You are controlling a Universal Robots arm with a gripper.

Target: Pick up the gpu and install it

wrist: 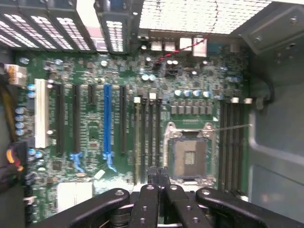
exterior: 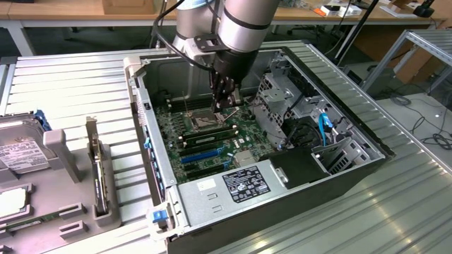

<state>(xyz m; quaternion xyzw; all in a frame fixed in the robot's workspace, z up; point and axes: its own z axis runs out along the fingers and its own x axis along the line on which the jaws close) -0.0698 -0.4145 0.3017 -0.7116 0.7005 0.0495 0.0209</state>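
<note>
Nearest in the exterior view is the dark computer case (exterior: 304,209), lying open on the ribbed metal desk (exterior: 71,79). Just inside its near wall sits the grey power supply (exterior: 240,185) with a black label. Everything below is placed from the CPU socket (exterior: 206,120) on the green motherboard (exterior: 168,123).

On the near side of the socket, between it and the power supply, run the blue slots (exterior: 201,156). Closer to the socket lies a bank of black memory slots. A memory module, a long narrow green stick, is seated in one of that bank, lying level along its slot, near the socket but not touching it. From the wrist view the memory module fills the slot of that bank farthest from the CPU socket (wrist: 189,154), with a blue slot (wrist: 107,118) beyond it.

The gripper (exterior: 227,110) hangs over the socket's edge on the exterior view's right, pointing down. Its fingers are pressed together and carry nothing; it is apart from the stick. In the wrist view the gripper (wrist: 159,175) meets tip to tip just beside the socket's frame.

Past the socket to the exterior view's right stands a perforated metal drive cage (exterior: 279,100) and a blue cable (exterior: 325,127). Well off from the socket, outside the case to the exterior view's left, a grey holder (exterior: 74,177) keeps the gpu, a dark flat card (exterior: 99,180), standing on edge.
</note>
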